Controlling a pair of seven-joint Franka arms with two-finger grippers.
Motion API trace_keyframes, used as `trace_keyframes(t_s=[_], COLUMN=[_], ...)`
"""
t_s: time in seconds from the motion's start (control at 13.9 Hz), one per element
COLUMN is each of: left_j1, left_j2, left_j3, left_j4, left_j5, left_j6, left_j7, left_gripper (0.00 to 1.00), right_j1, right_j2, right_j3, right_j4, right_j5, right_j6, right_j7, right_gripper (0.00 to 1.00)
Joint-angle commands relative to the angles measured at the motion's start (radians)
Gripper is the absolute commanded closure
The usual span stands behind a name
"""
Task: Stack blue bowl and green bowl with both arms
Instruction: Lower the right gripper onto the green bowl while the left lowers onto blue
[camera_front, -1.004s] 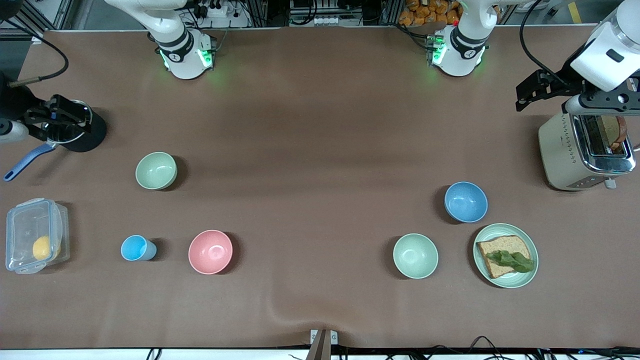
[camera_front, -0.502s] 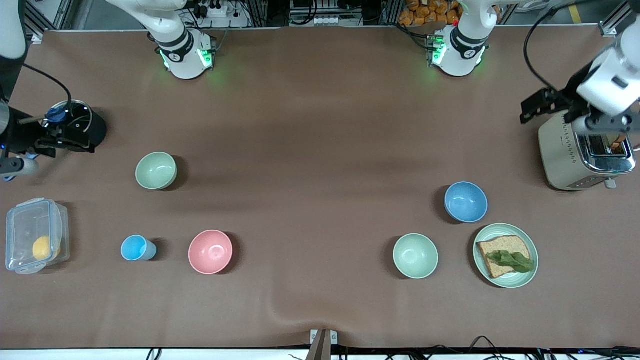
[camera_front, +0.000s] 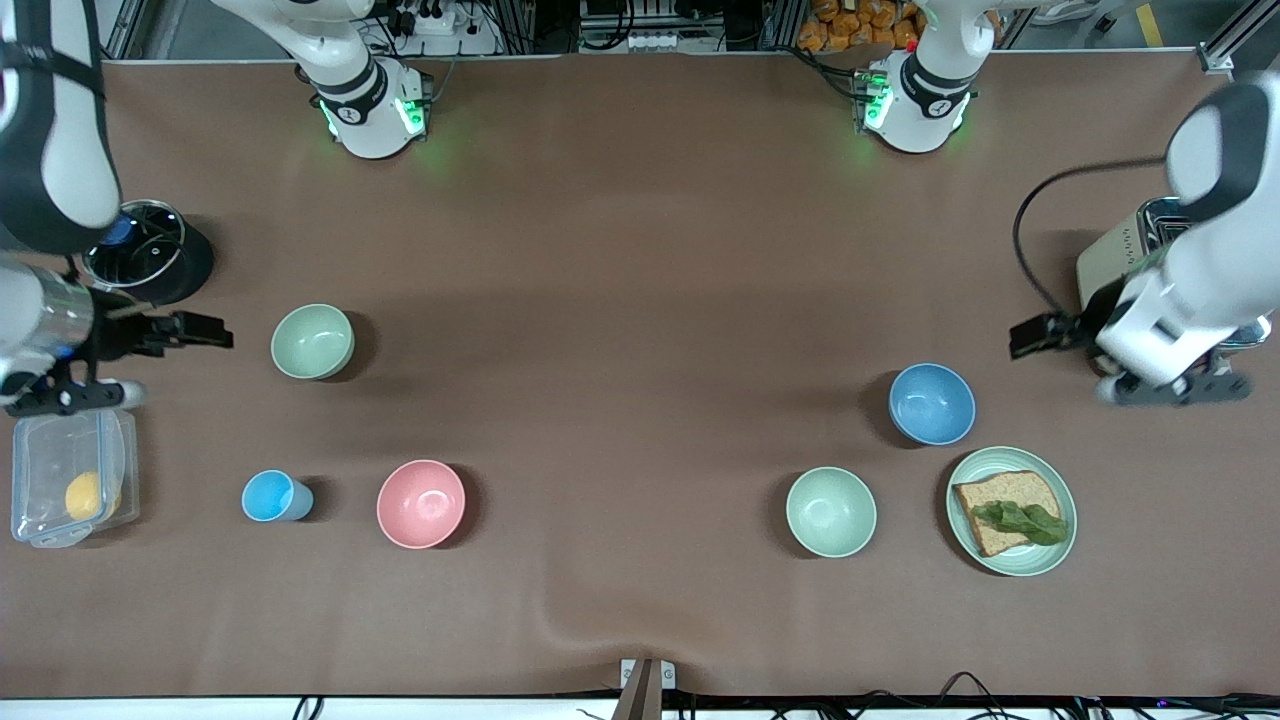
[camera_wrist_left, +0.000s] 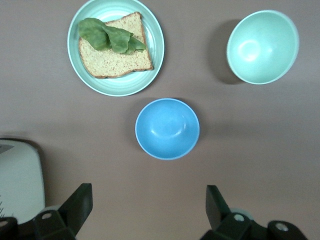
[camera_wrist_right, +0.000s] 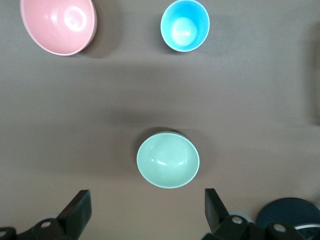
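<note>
The blue bowl (camera_front: 932, 403) stands upright toward the left arm's end of the table, and in the left wrist view the blue bowl (camera_wrist_left: 167, 128) lies just ahead of my fingers. My left gripper (camera_front: 1170, 390) hangs open and empty over the table beside the toaster, off to the bowl's side. The sage green bowl (camera_front: 312, 341) stands upright toward the right arm's end; the right wrist view shows this green bowl (camera_wrist_right: 168, 159) just ahead of the fingers. My right gripper (camera_front: 186, 342) is open and empty, over the table between the black pot and the clear container.
A toaster (camera_front: 1140, 265) sits partly under the left arm. A mint bowl (camera_front: 830, 511) and a plate (camera_front: 1030, 560) with bread and lettuce lie nearer the front camera than the blue bowl. A pink bowl (camera_front: 421, 503), light-blue cup (camera_front: 270, 496), clear container (camera_front: 40, 440) and black pot (camera_front: 150, 250) surround the green bowl.
Both arms swung toward the front camera. The left gripper left the toaster top and came beside the blue bowl. The right gripper left the black pot and came beside the green bowl.
</note>
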Motion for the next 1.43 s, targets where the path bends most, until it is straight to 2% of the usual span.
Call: trace_keyframes(t_s=[0.0, 0.22, 0.57, 0.72, 0.86, 1.0, 1.36], left_j1=[-0.004, -0.010, 0.000, 0.002, 0.015, 0.028, 0.028], left_j2=[0.109, 0.192, 0.206, 0.199, 0.179, 0.185, 0.205], left_j3=[-0.007, -0.007, -0.007, -0.005, -0.005, -0.005, -0.007], left_j4=[0.031, 0.015, -0.087, -0.167, -0.262, -0.316, -0.382], left_j5=[0.026, 0.028, 0.028, 0.057, 0.063, 0.064, 0.064], left_j6=[0.079, 0.145, 0.218, 0.327, 0.427, 0.519, 0.536], left_j7=[-0.011, -0.011, -0.011, -0.011, -0.011, -0.011, -0.011], left_gripper=[0.00, 0.00, 0.00, 0.00, 0.00, 0.00, 0.00], right_j1=[-0.020, -0.068, -0.077, -0.094, -0.101, -0.109, -0.114], right_j2=[-0.018, -0.021, -0.010, -0.006, 0.004, 0.005, 0.043], right_j3=[0.006, 0.007, 0.006, 0.006, 0.006, 0.007, 0.007], right_j4=[-0.106, -0.221, -0.298, -0.336, -0.414, -0.447, -0.477], right_j5=[0.003, 0.025, 0.028, 0.028, 0.028, 0.028, 0.030], right_j6=[0.101, 0.207, 0.317, 0.373, 0.489, 0.523, 0.558], right_j7=[-0.069, -0.155, -0.198, -0.264, -0.301, -0.322, -0.394], right_gripper=[0.00, 0.00, 0.00, 0.00, 0.00, 0.00, 0.00])
